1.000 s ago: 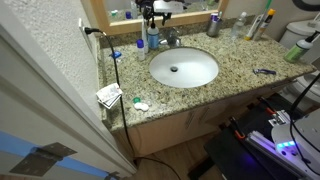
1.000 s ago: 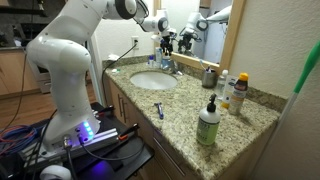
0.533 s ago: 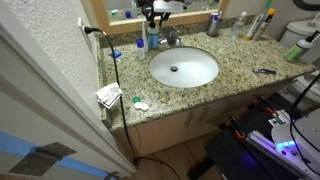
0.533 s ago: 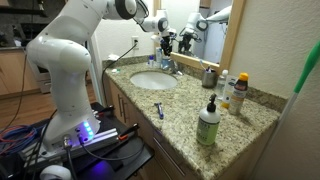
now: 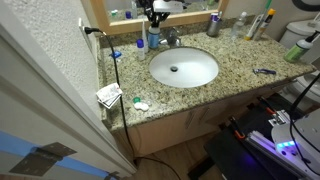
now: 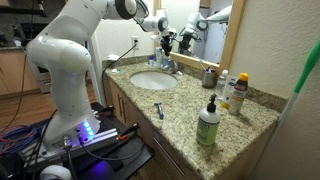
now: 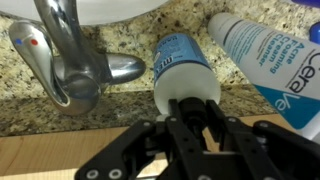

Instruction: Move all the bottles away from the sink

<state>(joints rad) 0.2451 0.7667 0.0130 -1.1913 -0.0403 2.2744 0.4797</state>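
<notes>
Now, step: grasping a bottle | gripper [image 7: 192, 118] fingers narrow, flanking the blue bottle [image 7: 183, 62] cap; they pinch it | bottle upright by sink [image 5: 200, 72], just beside faucet [image 7: 72, 62], hence top-down approach | white tube [image 7: 262, 55] near, untouched

The speckled granite counter [image 5: 235, 80] carries a blue bottle [image 7: 185, 70] and a white tube [image 7: 265, 50] just behind the sink [image 5: 183, 67], beside the faucet [image 7: 75, 60]. A razor [image 5: 264, 71] lies to one side of the sink, with a green pump bottle [image 6: 208, 122] and more bottles [image 6: 238, 92] beyond it. Folded papers [image 5: 109, 95] lie on the sink's opposite side, at the counter's edge.
</notes>
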